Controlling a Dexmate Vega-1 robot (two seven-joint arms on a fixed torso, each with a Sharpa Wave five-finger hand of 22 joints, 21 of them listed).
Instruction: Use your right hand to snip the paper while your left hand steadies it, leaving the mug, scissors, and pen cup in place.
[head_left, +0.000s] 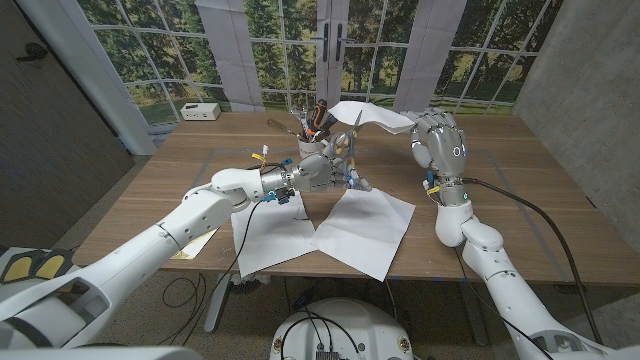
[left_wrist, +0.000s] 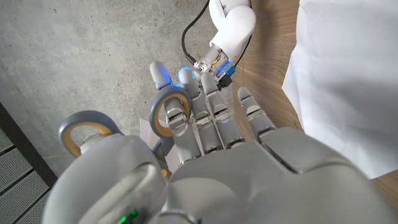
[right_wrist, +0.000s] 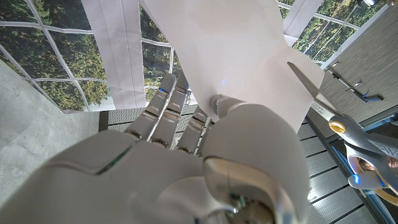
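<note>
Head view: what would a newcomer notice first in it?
The right hand holds a white paper sheet up in the air above the table's far side. The left hand grips the scissors at mid-table, blades pointing up toward that sheet. Two more paper sheets lie flat near the front edge.

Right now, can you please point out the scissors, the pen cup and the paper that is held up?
scissors (right_wrist: 306, 82), right wrist view, on the blade.
pen cup (head_left: 309, 148), head view, on its white wall.
raised paper (head_left: 375, 118), head view, on the middle of the sheet.
</note>
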